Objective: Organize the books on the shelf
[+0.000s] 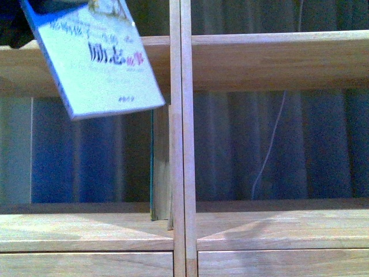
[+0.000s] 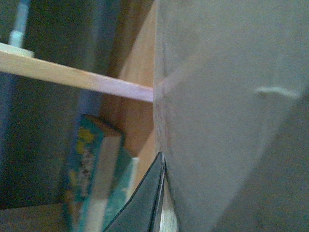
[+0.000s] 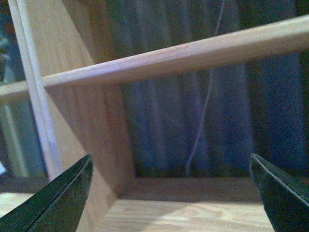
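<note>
A thin pale book (image 1: 98, 57) with a blue spine and dark and red characters hangs tilted in front of the shelf's (image 1: 259, 55) upper left plank. My left gripper (image 2: 163, 162) is shut on it. In the left wrist view its grey cover (image 2: 227, 121) fills the right half of the picture and hides one finger; the other dark finger (image 2: 145, 203) lies against it. A teal-edged book (image 1: 152, 173) stands upright in the left compartment against the central double upright (image 1: 180, 144), also seen as the teal book (image 2: 91, 179). My right gripper (image 3: 169, 198) is open, facing the right compartment with nothing between its fingers.
Dark curtains (image 1: 323, 144) with a thin white cord (image 1: 268, 150) hang behind the open compartments. Drawer fronts (image 1: 277, 265) run below the lower plank (image 1: 277, 228). A pale panel (image 1: 14, 150) shows at the far left.
</note>
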Tool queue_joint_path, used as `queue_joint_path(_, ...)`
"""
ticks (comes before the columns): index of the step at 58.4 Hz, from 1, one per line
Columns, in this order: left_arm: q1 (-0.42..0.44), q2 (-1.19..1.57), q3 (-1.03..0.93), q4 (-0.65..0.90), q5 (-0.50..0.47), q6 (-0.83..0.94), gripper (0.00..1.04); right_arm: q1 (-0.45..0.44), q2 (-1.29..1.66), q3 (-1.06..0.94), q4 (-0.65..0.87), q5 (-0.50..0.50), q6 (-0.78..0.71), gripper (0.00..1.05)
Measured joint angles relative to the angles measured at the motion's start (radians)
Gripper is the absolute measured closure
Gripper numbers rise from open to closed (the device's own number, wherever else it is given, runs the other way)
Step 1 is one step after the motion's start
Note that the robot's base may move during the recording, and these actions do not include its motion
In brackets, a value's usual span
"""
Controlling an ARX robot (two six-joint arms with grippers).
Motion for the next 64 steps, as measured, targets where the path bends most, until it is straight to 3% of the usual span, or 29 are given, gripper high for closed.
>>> queue_joint_path(7, 0.053, 0.039, 0.005, -0.051, -0.075, 0.092, 0.89, -0.068, -0.031, -0.033, -0.004, -0.032, -0.083, 0.07)
queue_joint_path(18, 0.105, 0.143, 0.047, -0.047, -0.116, 0.221, 0.89, -0.125, -0.092, -0.101, -0.008, -0.095, -0.11, 0.07)
queue_joint_path(33, 0.106, 0.365, 0.237, -0.084, -0.137, 0.335, 0.89, -0.164, -0.237, -0.186, -0.027, -0.177, -0.099, 0.07)
queue_joint_path(42, 0.106, 0.521, 0.371, -0.123, -0.182, 0.402, 0.89, -0.168, -0.257, -0.191, -0.028, -0.179, -0.094, 0.07)
queue_joint_path(64, 0.08, 0.756, 0.612, -0.149, -0.188, 0.509, 0.89, -0.169, -0.255, -0.191, -0.029, -0.179, -0.087, 0.07)
